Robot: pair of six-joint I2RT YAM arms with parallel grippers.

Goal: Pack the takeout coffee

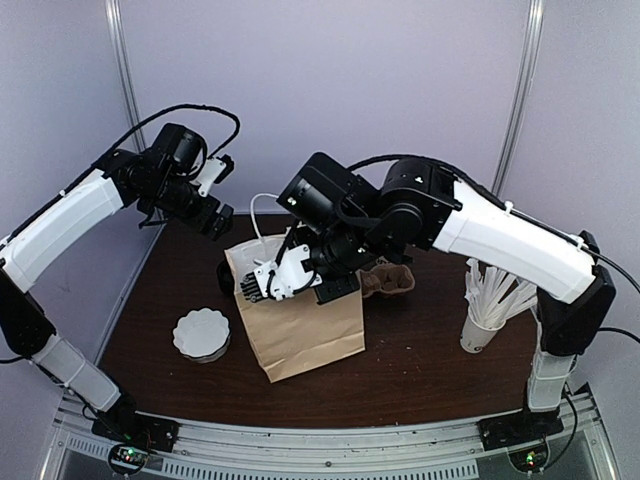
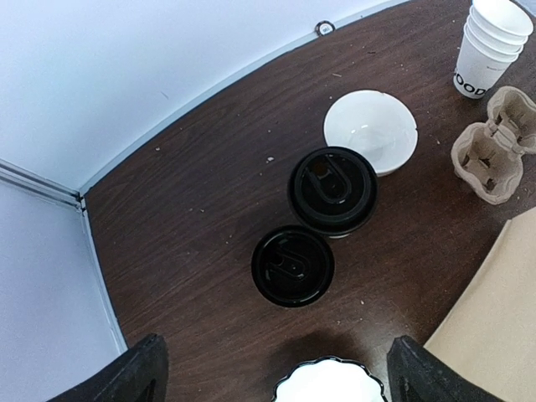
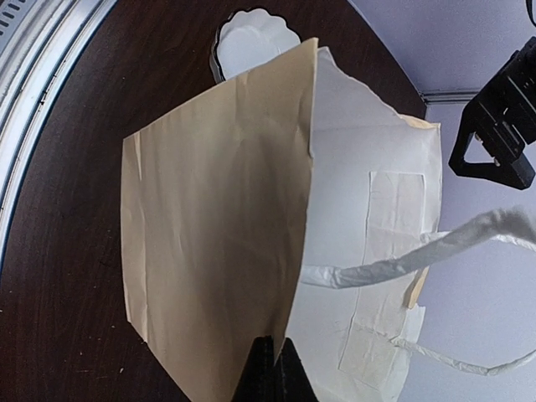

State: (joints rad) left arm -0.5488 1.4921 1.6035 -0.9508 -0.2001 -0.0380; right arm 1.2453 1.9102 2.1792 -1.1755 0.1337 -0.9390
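The dark tabletop [image 1: 430, 385] carried a brown paper bag [image 1: 305, 335] standing near its middle, mouth open. The right gripper [image 3: 272, 368] was clenched on the bag's upper edge. The left gripper [image 2: 272, 377] hung released, jaws wide, above the far left corner, holding nothing. A cardboard cup carrier [image 2: 498, 146] sat near the bag, with a stack of white cups [image 2: 494, 42] beyond it. The takeout coffee [image 2: 332, 191], only its black lid showing from above, stood outside the bag below the left gripper, just beside a white dish [image 2: 373, 126] and a second black lid [image 2: 292, 265].
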